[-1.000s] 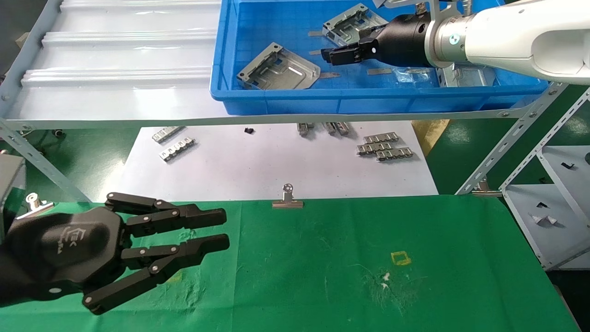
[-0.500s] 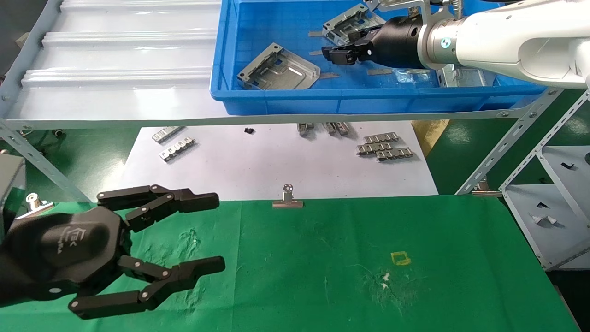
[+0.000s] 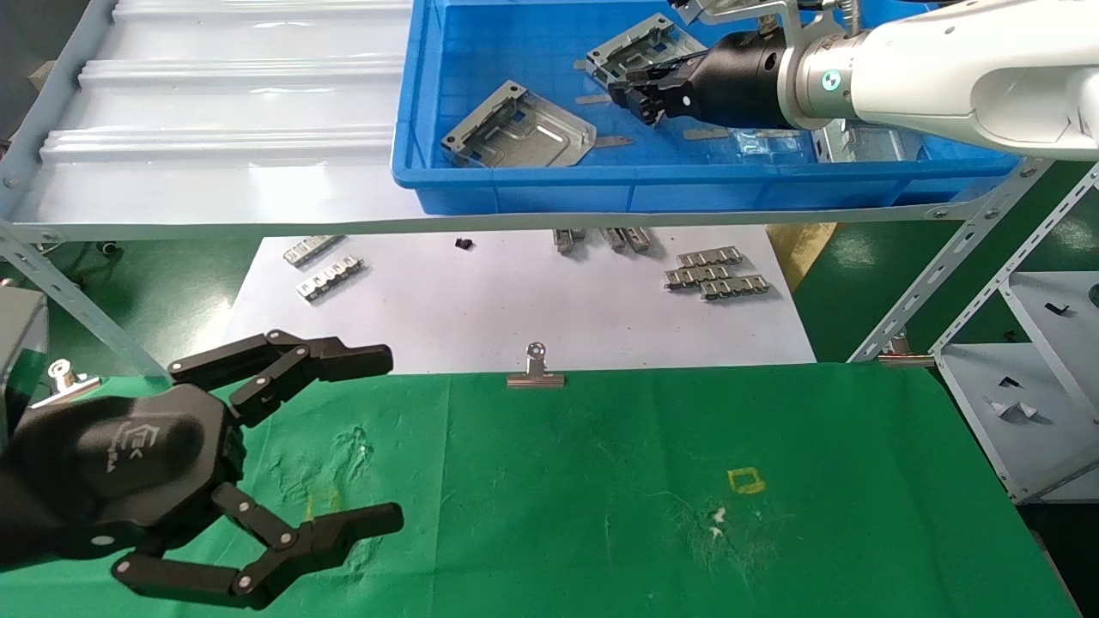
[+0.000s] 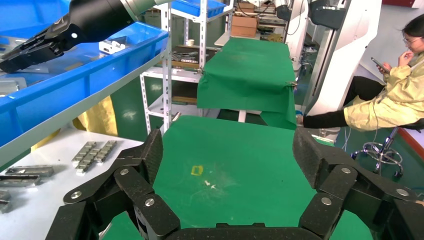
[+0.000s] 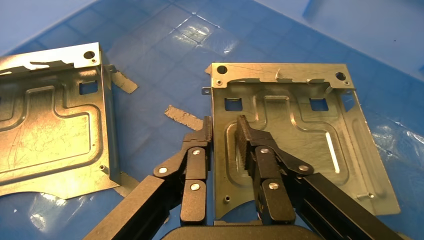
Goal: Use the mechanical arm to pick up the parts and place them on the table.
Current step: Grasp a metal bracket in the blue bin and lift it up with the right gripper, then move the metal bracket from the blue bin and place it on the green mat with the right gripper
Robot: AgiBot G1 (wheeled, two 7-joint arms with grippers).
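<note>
Head view: the right gripper (image 3: 640,93), black w/ a white-and-silver arm behind it, is down in the blue plastic tray (image 3: 515,184) up on the rack, fingers nearly together on the edge of a silver-grey stamped sheet-metal plate (image 3: 627,57). A second plate (image 3: 518,135) lies flat in the tray just beside it. The left gripper (image 3: 378,442), black multi-jointed, hangs over the green-cloth table (image 3: 601,481) w/ fingers spread wide, nothing in it. White logo on its shell; can't read the letters.

Left wrist view: same left fingers (image 4: 142,162) apart, bare green cloth under them, small yellow square outline (image 4: 197,170) further out.

Right wrist view: the two fingers (image 5: 202,142) straddle the plate's (image 5: 300,140) side wall, a narrow gap showing, so pinching but maybe not fully seated. Risk, imo: thin-edge grip, so the plate could pivot or slip on the lift, or catch on the tray wall. No writing on the plates.
</note>
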